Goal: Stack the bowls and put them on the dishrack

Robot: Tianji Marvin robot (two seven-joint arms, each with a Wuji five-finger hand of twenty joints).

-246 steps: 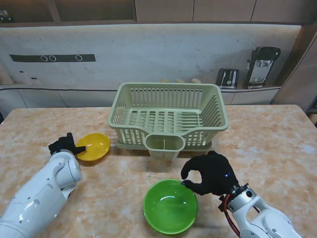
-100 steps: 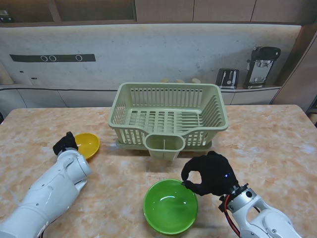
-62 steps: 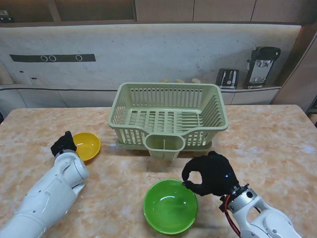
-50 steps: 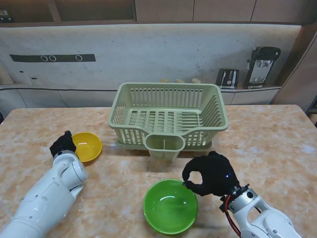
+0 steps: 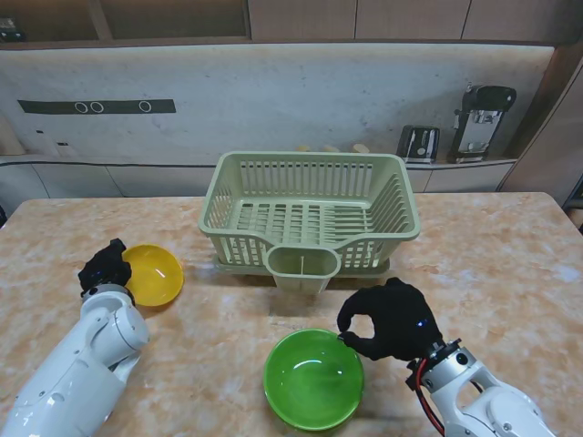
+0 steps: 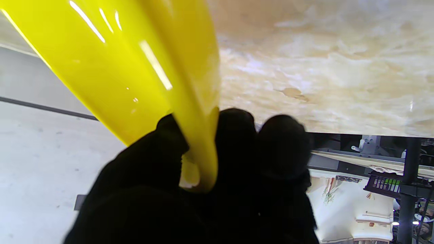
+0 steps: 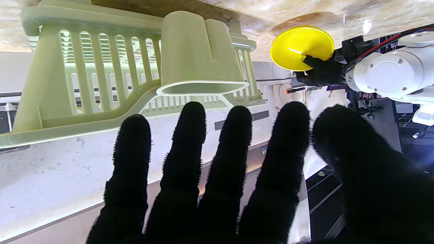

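Observation:
My left hand [image 5: 103,269] is shut on the rim of the yellow bowl [image 5: 153,274] at the left of the table. In the left wrist view the black fingers [image 6: 234,142] pinch that yellow bowl [image 6: 129,64] from both sides of its rim. The green bowl [image 5: 313,379] sits on the table in front of me, nearer than the dishrack [image 5: 310,211]. My right hand [image 5: 392,320] hovers at the green bowl's far right rim, fingers [image 7: 190,142] spread, holding nothing. From the right wrist, the yellow bowl [image 7: 301,45] hangs tilted in the left hand [image 7: 320,72].
The dishrack's cutlery cup [image 5: 302,268] juts out toward me, between the two bowls. A toaster [image 5: 418,143] and another appliance [image 5: 482,119] stand on the counter behind the table. Bare marble table [image 5: 510,264] lies to the right.
My left hand has drawn the yellow bowl a little to the left and toward me, tilting it. The right hand and the green bowl have stayed put.

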